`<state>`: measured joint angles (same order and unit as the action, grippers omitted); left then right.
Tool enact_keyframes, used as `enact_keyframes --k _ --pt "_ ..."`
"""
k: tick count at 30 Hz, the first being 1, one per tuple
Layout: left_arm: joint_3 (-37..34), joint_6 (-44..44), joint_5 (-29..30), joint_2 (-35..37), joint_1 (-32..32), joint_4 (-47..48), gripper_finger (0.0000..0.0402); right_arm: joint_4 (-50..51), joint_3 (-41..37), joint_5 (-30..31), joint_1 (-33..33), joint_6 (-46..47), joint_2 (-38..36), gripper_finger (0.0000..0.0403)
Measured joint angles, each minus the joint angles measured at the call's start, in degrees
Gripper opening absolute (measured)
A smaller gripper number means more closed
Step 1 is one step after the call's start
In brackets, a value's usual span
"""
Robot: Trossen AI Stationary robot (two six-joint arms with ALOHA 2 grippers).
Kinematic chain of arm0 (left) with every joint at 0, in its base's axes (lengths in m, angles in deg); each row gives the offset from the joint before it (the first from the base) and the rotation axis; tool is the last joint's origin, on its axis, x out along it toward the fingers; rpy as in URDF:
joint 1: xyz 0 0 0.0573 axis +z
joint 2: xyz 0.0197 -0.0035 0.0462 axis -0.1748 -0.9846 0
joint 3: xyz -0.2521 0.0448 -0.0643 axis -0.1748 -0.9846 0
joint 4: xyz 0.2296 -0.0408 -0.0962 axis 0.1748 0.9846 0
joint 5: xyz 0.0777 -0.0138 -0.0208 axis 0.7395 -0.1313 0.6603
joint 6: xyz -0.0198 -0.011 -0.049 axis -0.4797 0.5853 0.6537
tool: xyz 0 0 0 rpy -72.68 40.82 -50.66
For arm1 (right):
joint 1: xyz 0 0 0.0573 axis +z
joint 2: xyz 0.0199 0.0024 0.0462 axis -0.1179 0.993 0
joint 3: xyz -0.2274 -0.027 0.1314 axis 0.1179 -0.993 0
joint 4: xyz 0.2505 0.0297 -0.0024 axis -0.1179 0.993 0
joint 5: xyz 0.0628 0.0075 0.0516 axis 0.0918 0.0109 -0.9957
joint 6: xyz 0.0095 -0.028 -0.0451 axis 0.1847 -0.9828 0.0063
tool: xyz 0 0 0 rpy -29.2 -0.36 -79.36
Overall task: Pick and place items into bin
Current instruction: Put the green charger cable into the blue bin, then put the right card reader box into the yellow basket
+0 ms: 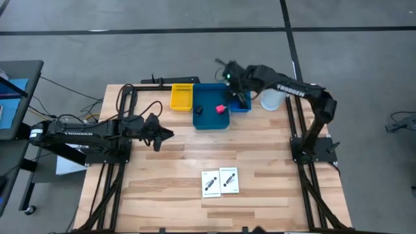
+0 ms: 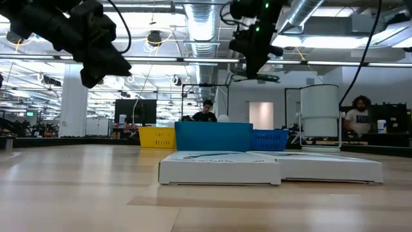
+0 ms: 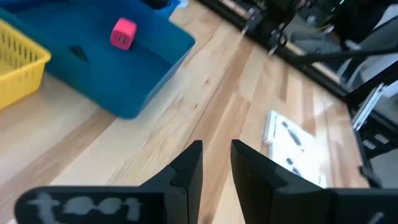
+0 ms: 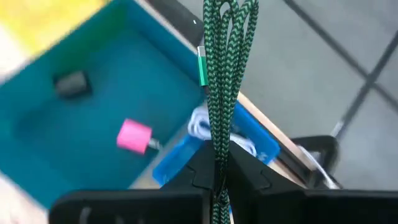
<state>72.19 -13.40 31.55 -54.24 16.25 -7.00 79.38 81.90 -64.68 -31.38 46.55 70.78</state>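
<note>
Cord [image 4: 222,74], green braided, pinched in right pincer [image 4: 219,171] above blue bin's [image 1: 209,120] edge; pink block [image 4: 133,135] lies inside. Shift inward before release so loops clear the rim.

The left gripper [image 3: 216,163] hung above the wooden table [image 3: 180,118], its two dark fingers [image 3: 189,168] parted by a narrow gap with nothing between them. Ahead of it sat a blue bin [image 3: 124,74] holding a pink block [image 3: 123,33] and a small black piece [image 3: 78,53]. A yellow basket [image 3: 18,68] stood just beside the bin, on its side toward the left arm. Well apart from the bin, two white printed cards [image 3: 292,146] lay flat on the table, side by side. Dark metal frame parts [image 3: 298,43] ran along the table's edge beyond the cards.
</note>
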Motion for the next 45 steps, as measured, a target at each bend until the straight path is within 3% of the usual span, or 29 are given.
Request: enact_keyframes --k 8,17,25,33,39,45 --pt "0.00 0.00 0.04 0.00 0.01 8.30 0.0071 -0.80 -0.13 -5.61 -8.56 -0.34 7.96 0.0012" --pt "0.00 0.00 0.17 0.00 0.00 14.06 0.0071 -0.65 -0.14 -6.35 -10.54 -3.09 15.11 0.0020" --pt "0.00 0.00 0.15 0.00 0.00 14.90 0.0071 -0.99 -0.03 -6.13 -10.41 -3.06 14.03 0.0082" --pt "0.00 0.00 0.15 0.00 0.00 14.83 0.0071 5.60 1.61 -3.07 -9.74 -1.36 13.95 0.0147" --pt "0.00 0.00 0.15 0.00 0.01 14.81 0.0071 14.23 6.59 2.03 -5.20 -0.61 8.56 0.0141" --pt "0.00 0.00 0.13 0.00 0.00 14.75 0.0071 13.98 5.26 3.05 8.76 -5.86 -4.18 0.0120"
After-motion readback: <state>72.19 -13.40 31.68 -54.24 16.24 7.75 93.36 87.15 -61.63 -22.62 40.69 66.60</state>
